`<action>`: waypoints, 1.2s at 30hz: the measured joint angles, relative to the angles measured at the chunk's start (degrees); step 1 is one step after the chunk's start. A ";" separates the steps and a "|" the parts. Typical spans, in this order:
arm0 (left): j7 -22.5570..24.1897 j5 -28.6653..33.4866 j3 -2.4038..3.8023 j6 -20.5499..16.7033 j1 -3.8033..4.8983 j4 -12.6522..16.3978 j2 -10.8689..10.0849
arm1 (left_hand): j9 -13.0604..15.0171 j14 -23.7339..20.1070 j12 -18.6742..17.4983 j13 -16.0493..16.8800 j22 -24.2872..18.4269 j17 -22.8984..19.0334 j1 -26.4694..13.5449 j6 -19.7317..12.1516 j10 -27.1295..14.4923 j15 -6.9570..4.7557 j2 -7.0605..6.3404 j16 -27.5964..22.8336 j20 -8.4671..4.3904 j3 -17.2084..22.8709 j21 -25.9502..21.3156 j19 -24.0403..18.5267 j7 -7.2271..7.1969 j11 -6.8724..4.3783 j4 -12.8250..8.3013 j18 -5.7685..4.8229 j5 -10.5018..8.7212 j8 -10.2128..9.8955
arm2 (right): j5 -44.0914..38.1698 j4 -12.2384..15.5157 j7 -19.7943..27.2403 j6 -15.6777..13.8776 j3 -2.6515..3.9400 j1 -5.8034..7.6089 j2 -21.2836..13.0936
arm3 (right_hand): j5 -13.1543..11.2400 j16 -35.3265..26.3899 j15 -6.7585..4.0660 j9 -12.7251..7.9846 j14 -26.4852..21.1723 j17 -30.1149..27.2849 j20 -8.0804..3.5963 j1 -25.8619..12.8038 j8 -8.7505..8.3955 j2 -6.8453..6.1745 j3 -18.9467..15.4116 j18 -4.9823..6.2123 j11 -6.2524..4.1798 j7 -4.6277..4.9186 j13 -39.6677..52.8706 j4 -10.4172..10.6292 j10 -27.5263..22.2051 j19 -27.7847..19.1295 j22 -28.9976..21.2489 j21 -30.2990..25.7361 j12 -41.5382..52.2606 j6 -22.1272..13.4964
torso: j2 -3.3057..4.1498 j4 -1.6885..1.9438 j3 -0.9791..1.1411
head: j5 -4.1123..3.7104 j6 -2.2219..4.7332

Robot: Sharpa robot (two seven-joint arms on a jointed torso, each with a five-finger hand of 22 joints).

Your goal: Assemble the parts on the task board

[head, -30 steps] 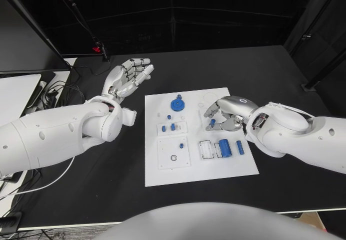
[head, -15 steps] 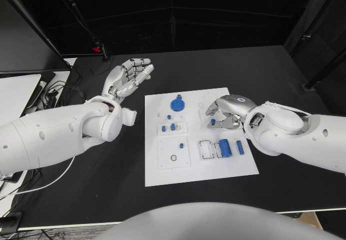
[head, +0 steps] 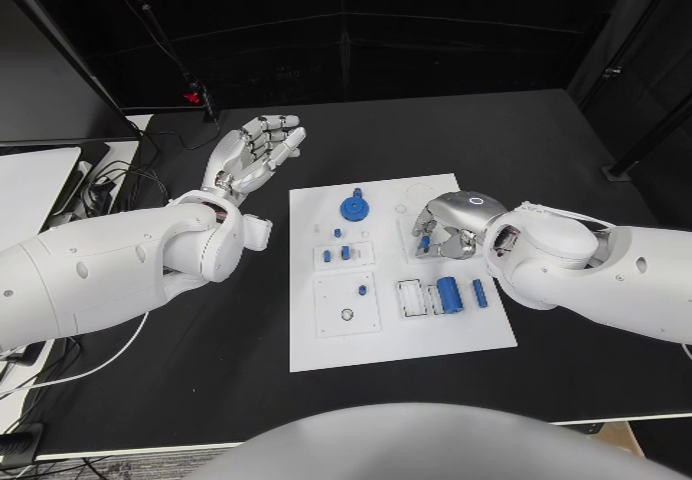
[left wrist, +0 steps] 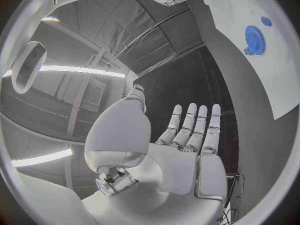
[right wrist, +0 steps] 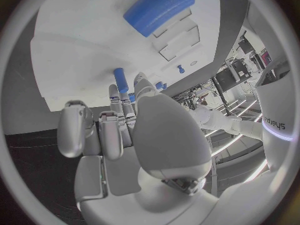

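Several blue parts lie on the white task board [head: 433,345], which we see flat in the middle of the black table [head: 577,150]: a blue gear [head: 355,209] near its far edge, a thick blue cylinder [head: 449,296] and a slimmer one [head: 479,293] toward its right side. Over the board's right half our right hand [head: 450,226] pinches a small blue peg [right wrist: 119,80] in its fingertips. Off the board's far left corner, our left hand [head: 255,150] hangs flat, fingers straight, holding nothing. Dark curtains back the table.

No readable text or labels anywhere except the lettering on our white arm
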 measured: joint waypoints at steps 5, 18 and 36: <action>0.00 0.00 0.00 0.00 0.00 0.01 -0.03 | 0.00 0.00 0.00 0.00 0.00 0.00 0.00 0.00 0.00 0.00 0.00 0.00 0.00 0.00 0.00 0.00 0.00 0.00 0.00 0.00 0.00 0.00 | -0.53 -0.23 -0.97 1.37 0.00 -0.02 0.37 | 0.00 0.04 -0.41 0.09 0.01 0.00 -0.17 0.55 0.38 0.56 0.00 0.00 -0.32 -0.30 -0.13 0.00 1.15 0.17 0.00 0.00 0.00 1.16 | 0.00 0.00 -0.01 | -0.14 -0.07; 0.00 0.00 0.00 0.00 0.00 0.00 -0.01 | -0.05 0.00 0.22 -0.05 0.00 -0.10 0.24 0.00 0.00 0.00 0.22 0.22 0.00 0.00 0.00 0.00 0.00 0.00 0.00 0.00 0.22 0.00 | -1.77 -0.92 -2.23 3.12 0.01 -0.05 1.31 | 0.00 0.65 -1.37 0.73 0.14 0.00 -1.00 5.02 2.55 3.19 1.49 0.00 -1.74 -1.60 -0.38 -0.23 5.47 0.14 0.00 0.47 0.46 6.24 | 0.01 0.01 -0.01 | 0.04 -0.02; 0.00 0.00 0.00 0.00 -0.01 -0.06 -0.16 | -0.10 0.00 0.22 -0.11 -0.18 -0.26 0.03 0.00 0.00 0.00 0.43 0.21 0.00 0.00 0.00 0.00 0.00 0.00 0.00 0.00 0.22 0.23 | -2.41 -0.56 -0.29 0.60 -0.03 -0.13 0.47 | -0.22 0.87 -1.64 1.22 0.00 0.00 -1.41 8.24 3.44 3.55 2.65 0.00 -1.80 -1.74 -0.53 -0.59 7.82 0.15 0.00 1.36 -0.30 8.90 | -0.01 0.03 0.00 | 0.28 0.09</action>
